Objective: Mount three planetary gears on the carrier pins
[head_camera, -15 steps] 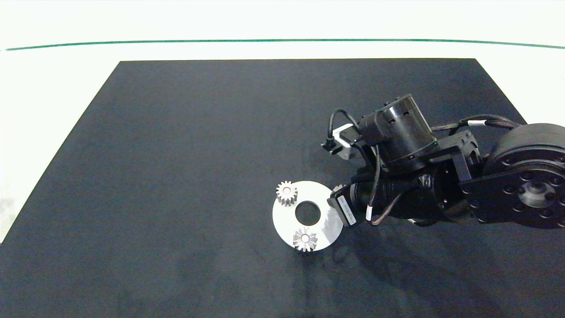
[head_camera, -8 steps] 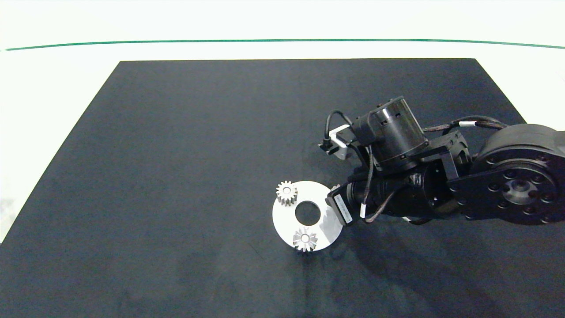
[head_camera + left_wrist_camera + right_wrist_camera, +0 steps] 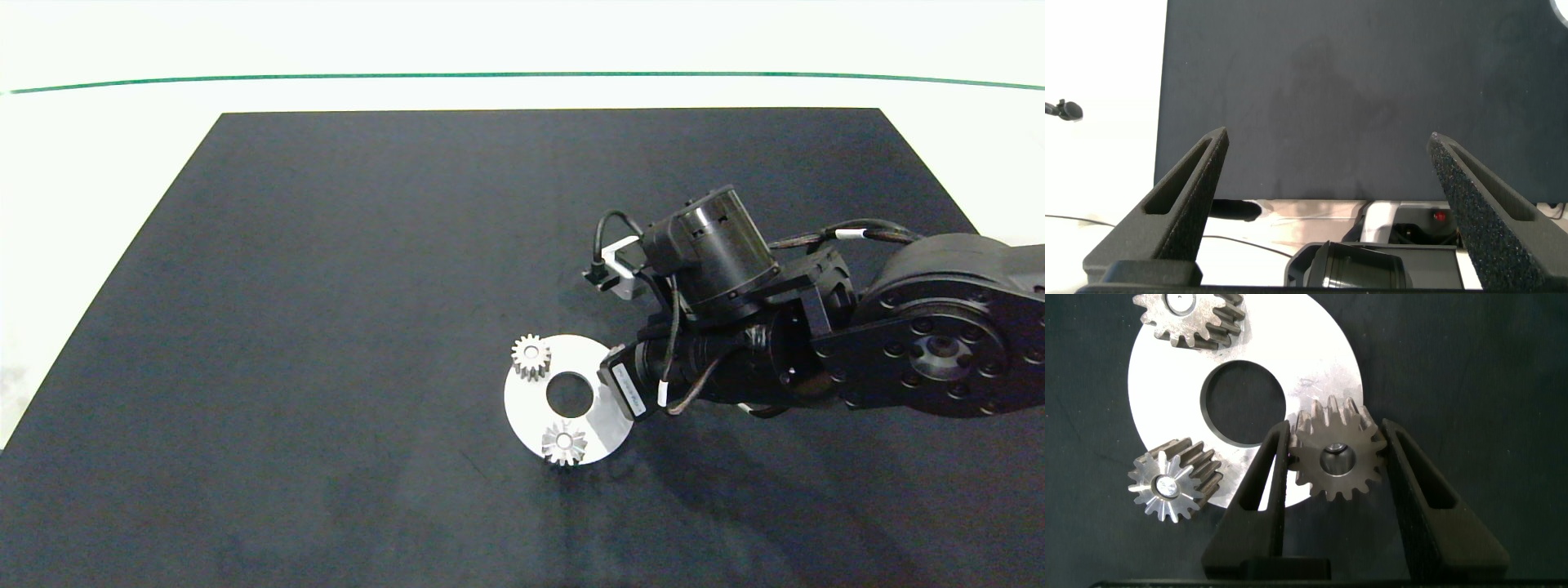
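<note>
Black mat (image 3: 326, 327), white carrier disc (image 3: 1323, 355): two planetary gears (image 3: 1176, 486) (image 3: 1192, 314) seated on pins; my right gripper (image 3: 1335, 457) clamps the third gear (image 3: 1337, 460) over the disc's rim for its pin; left gripper (image 3: 1327, 175) parked, spread wide.

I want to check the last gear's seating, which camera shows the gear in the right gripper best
The right wrist view: the third gear sits between the right gripper fingers over the white disc, its centre hole visible. In the head view the arm hides it. The left wrist view doesn't show the gear.

Silvery gears (image 3: 1337, 460) on a white disc (image 3: 1319, 363), black mat (image 3: 326, 286)
</note>
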{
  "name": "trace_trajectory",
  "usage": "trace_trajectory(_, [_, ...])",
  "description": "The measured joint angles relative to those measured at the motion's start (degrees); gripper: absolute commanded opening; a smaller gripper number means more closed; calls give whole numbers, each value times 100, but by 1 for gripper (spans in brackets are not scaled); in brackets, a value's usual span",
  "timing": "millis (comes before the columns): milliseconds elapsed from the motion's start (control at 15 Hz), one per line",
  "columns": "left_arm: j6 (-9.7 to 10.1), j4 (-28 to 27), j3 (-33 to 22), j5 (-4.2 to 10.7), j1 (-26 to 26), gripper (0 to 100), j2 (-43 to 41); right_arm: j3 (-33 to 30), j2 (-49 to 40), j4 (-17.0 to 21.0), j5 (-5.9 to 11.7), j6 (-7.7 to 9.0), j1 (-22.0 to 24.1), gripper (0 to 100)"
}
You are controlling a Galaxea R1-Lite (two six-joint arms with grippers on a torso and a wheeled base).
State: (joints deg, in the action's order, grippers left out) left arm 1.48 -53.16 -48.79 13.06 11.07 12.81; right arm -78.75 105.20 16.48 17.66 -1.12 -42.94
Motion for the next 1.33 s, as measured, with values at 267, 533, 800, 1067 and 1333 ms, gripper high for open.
trace_trajectory(267, [0,2,0,2,1,100,-5,-5,30,-11,0,0,7,7])
trace_trajectory(533, [0,2,4,4,1,100,-6,-10,33,-6,-4,-2,30,7])
trace_trajectory(800, [0,2,2,4,-7,100,-2,-29,34,0,-2,-2,27,7])
trace_trajectory(1067, [-2,2,-7,4,-10,100,-5,-35,39,2,-2,-2,24,7])
trace_trajectory(1333, [-2,2,-9,4,-13,100,-6,-35,39,-2,-2,-2,30,100])
